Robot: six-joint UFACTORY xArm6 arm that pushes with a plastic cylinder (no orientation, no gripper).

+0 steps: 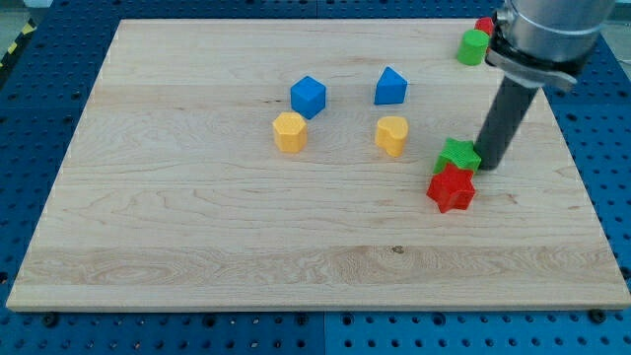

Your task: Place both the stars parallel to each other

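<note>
A green star [458, 155] lies right of the board's middle, touching a red star [452, 188] just below it. My tip [489, 165] rests on the board at the green star's right side, touching or nearly touching it, and up-right of the red star. The dark rod rises from there toward the view's top right.
A blue cube [308, 96] and a blue block [390, 86] sit above two yellow blocks [290, 131] [391, 135] near the board's middle. A green block [473, 46] and a red block [484, 26] sit at the top right, by the wooden board's [197, 247] edge.
</note>
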